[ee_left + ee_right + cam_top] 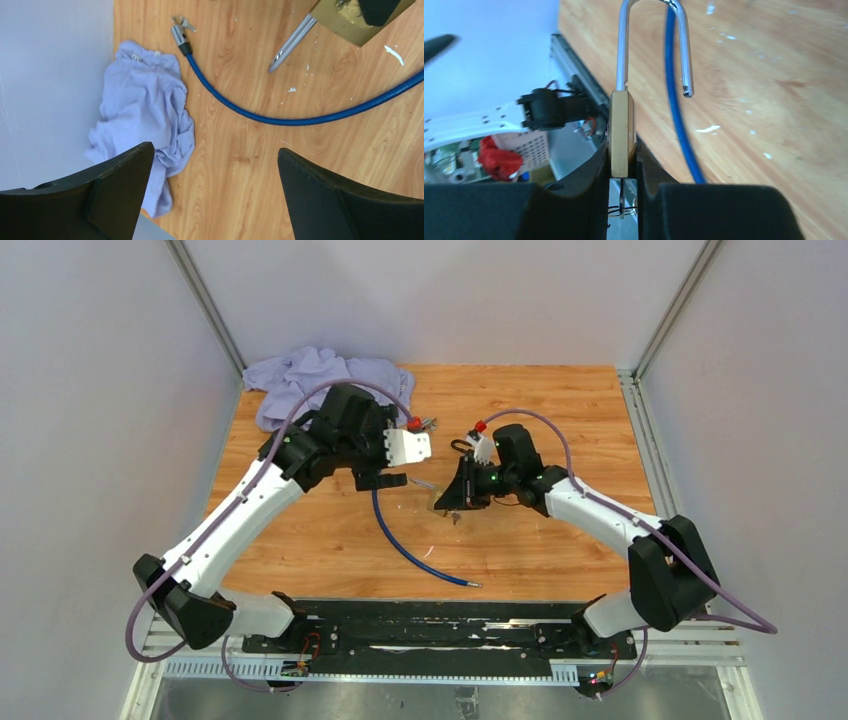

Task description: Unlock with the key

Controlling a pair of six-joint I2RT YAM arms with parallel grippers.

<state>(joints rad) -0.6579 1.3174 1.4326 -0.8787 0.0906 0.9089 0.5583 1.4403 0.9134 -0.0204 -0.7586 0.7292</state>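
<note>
My right gripper [622,150] is shut on the brass padlock [619,132], squeezing its body by the flat sides. The steel shackle [651,30] points away from me, and its free leg hangs clear of the body. A key with its ring [622,202] sticks out of the padlock's underside, between my fingers. In the top view this gripper [452,498] holds the padlock [440,502] well above mid-table. My left gripper [214,150] is open and empty above bare wood, left of the padlock [345,20]; in the top view it [392,462] hovers just left of the right gripper.
A blue cable [300,119] curves across the wood, its metal end [178,36] lying with small keys near the crumpled lilac cloth [142,115]. The cloth [310,375] sits at the table's back left corner. Grey walls close off the left, back and right sides.
</note>
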